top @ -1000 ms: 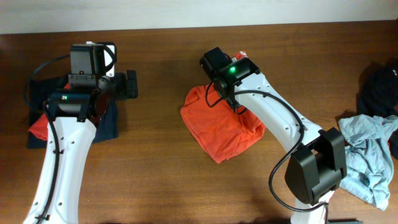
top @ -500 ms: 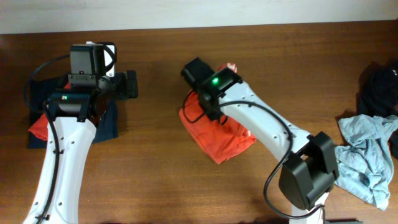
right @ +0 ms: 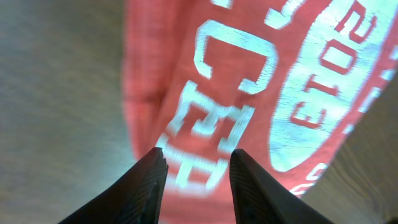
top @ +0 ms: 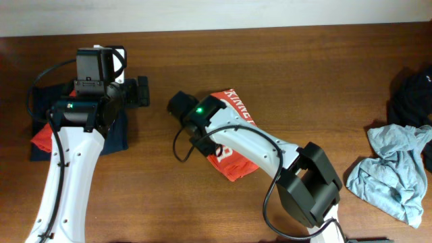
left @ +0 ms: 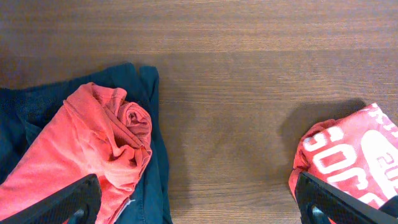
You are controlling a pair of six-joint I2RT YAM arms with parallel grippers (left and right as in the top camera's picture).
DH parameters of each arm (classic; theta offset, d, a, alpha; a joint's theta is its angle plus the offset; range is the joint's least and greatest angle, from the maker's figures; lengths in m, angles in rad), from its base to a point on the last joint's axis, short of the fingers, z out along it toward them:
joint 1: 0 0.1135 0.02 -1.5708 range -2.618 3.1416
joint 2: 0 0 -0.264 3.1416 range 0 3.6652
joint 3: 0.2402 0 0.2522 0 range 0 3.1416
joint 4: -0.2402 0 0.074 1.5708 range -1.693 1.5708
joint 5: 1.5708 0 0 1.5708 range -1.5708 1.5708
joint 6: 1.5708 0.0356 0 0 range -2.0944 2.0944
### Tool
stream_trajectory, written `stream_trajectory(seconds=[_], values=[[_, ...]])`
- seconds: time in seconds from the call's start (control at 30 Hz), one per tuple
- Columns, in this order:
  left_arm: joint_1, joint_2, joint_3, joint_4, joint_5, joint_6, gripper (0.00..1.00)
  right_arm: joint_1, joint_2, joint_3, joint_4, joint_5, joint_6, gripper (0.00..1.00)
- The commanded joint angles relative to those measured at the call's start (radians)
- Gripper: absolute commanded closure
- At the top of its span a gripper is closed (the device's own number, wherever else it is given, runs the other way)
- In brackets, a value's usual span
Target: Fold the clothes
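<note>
Red-orange soccer T-shirt (top: 233,152) lies folded mid-worktop (top: 169,202), white print up, under the right arm. Far right sit a crumpled grey-blue garment (top: 388,179) and a black one (top: 412,94). At the left, a plain red-orange garment (left: 81,149) rests on a navy one (left: 37,102). The right tool (right: 196,177) hangs just above the print, fingers parted, gripping nothing. The left tool (left: 193,199) is released, wide apart.

On my right wrist view, the red T-shirt (right: 205,93) reads "2013" inside its white oval, with "CER" in white letters beside that oval. My left wrist view shows "SOC" on the same T-shirt (left: 348,162). Overhead, some of its lettering is large enough for me to read.
</note>
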Motion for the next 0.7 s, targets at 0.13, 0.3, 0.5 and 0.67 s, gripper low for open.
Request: stream_trajectory(seconds=[0.13, 0.3, 0.5, 0.67], values=[[0.003, -0.014, 0.021, 0.003, -0.008, 0.002, 0.01, 0.017, -0.019, 0.010, -0.011, -0.059, 0.019, 0.62], [0.004, -0.014, 0.021, 0.003, -0.008, 0.002, 0.01, -0.050, -0.083, 0.011, -0.002, -0.032, 0.063, 0.62], [0.003, 0.001, 0.021, 0.008, 0.094, 0.056, 0.02, -0.218, -0.124, 0.011, -0.030, -0.180, 0.110, 0.84], [-0.021, 0.142, 0.021, 0.031, 0.336, 0.145, 0.29, -0.378, -0.109, 0.005, -0.063, -0.463, 0.193, 0.96]])
